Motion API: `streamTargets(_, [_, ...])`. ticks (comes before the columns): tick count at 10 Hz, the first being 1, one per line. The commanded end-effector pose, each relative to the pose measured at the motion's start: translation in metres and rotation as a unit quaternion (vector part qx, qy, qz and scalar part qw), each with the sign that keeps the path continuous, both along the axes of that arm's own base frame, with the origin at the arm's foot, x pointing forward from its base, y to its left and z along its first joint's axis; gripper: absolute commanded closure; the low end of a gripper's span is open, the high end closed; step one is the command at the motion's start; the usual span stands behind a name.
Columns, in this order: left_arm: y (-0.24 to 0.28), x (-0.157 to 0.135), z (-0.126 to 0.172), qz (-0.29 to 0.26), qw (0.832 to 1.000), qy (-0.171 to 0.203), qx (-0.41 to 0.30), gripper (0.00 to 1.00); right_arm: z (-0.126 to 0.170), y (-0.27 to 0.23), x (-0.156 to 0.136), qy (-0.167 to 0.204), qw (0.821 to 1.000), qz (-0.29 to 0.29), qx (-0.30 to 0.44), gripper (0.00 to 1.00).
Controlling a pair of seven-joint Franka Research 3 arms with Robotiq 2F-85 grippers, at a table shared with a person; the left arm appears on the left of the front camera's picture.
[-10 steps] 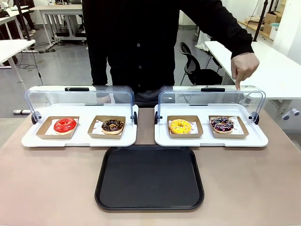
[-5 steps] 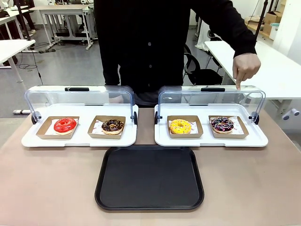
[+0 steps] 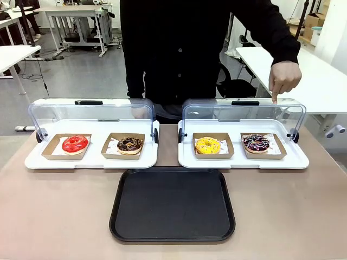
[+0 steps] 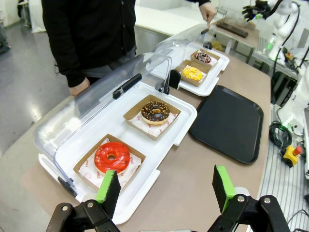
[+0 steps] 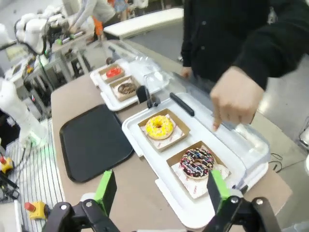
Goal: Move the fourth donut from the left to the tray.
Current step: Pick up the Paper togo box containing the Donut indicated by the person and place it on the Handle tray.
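Pointing hand [image 3: 284, 79] above the fourth donut [image 3: 256, 142], both grippers wide apart

Fourth donut: dark icing with pink and white streaks. It sits in its brown cardboard holder at the right end of the right display tray [image 3: 244, 162]. Yellow donut [image 3: 208, 145] is just left of it in its own holder. Clear lid [image 3: 244, 111] is swung up along the far side of that tray.

Person's hand: index finger down, other fingers curled, tip at the top edge of the raised lid, on the far side of the fourth donut. Not touching the donut.

Black tray [image 3: 172, 205]: centre of the table [image 3: 54, 216], just near of both display trays, surface bare.

Left display tray [image 3: 92, 161]: red donut [image 3: 75, 143] on the left, speckled chocolate donut [image 3: 130, 144] to its right, lid up too.

Left gripper [image 4: 166, 181]: fingers spread, nothing between them, held high and back, well away from the red donut.

Right gripper [image 5: 161, 188]: fingers spread, nothing held, held high and back from the right display tray, fourth donut still well away from the pads
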State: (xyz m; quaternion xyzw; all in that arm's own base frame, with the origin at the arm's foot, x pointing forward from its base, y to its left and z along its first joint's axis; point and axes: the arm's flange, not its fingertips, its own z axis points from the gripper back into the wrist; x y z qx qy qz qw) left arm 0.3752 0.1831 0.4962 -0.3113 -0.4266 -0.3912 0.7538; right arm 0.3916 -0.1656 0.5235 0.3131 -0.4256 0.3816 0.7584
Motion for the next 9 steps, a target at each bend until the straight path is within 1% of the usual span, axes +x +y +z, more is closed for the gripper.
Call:
streamTargets(1, [0.001,0.001,0.001,-0.004,1.000,-0.015,-0.007,0.00,-0.001,0.026,-0.004,-0.027,0.994,0.041,-0.094,0.00])
streamTargets(3, [0.001,0.001,0.001,-0.004,1.000,-0.015,-0.007,0.00,-0.012,0.057,0.000,-0.028,0.978,0.096,-0.185,0.00])
streamTargets(4, [0.001,0.001,0.001,-0.004,1.000,-0.015,-0.007,0.00,-0.020,0.072,0.007,-0.031,0.963,0.124,-0.236,0.00])
streamTargets(5, [0.001,0.001,0.001,-0.004,1.000,-0.015,-0.007,0.00,-0.032,0.086,0.015,-0.031,0.950,0.138,-0.278,0.00])
streamTargets(7, [0.001,0.001,0.001,-0.004,1.000,-0.015,-0.007,0.00,-0.058,0.113,0.027,-0.050,0.920,0.128,-0.367,0.00])
streamTargets(8, [0.001,0.001,0.001,-0.004,1.000,-0.015,-0.007,0.00,-0.074,0.125,0.033,-0.045,0.905,0.124,-0.404,0.00])
streamTargets(9, [0.001,0.001,0.001,-0.004,1.000,-0.015,-0.007,0.00,-0.089,0.135,0.038,-0.036,0.899,0.116,-0.422,0.00])
